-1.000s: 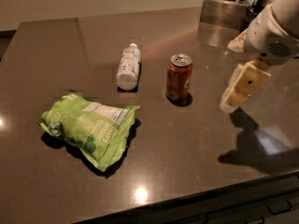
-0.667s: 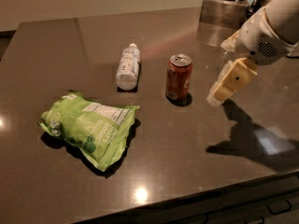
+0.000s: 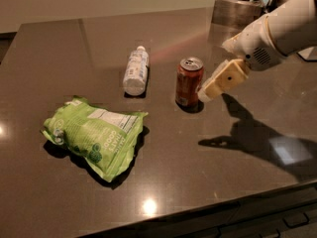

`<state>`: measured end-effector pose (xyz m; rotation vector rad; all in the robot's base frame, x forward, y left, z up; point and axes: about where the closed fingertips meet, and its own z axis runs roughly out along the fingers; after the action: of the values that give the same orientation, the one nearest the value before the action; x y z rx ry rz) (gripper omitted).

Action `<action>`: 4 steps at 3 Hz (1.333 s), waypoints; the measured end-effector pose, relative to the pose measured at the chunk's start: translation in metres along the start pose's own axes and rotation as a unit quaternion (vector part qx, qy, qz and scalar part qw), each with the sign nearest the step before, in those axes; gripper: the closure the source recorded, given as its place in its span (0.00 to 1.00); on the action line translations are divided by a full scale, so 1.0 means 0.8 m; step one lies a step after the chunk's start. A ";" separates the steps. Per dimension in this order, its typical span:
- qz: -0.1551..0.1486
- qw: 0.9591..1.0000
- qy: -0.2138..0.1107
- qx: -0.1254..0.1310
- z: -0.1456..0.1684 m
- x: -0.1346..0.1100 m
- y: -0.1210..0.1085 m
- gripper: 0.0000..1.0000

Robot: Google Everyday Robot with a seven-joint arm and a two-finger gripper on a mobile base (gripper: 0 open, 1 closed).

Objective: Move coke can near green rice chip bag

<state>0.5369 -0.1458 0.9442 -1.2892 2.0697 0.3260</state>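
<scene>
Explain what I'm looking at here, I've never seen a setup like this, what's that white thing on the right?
That white thing is a robot's arm, and the cream piece at its end is the gripper, the part it grabs with. One camera looks down at an angle on a dark table; where it is mounted is not known. On the table are a crinkled green rice chip bag at the left, a clear plastic bottle lying on its side, and a coke can standing upright. The gripper is close beside the can, on its right in the picture, and does not seem to hold anything.
</scene>
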 end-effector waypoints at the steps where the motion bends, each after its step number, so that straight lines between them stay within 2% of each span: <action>1: 0.004 1.000 -0.020 0.000 0.018 -0.009 -0.005 0.00; 3: 0.011 1.000 -0.025 -0.015 0.064 -0.011 -0.006 0.00; 4: 0.012 0.999 -0.024 -0.019 0.073 -0.011 -0.007 0.00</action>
<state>0.5677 -0.1112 0.9076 -1.2677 2.0494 0.4054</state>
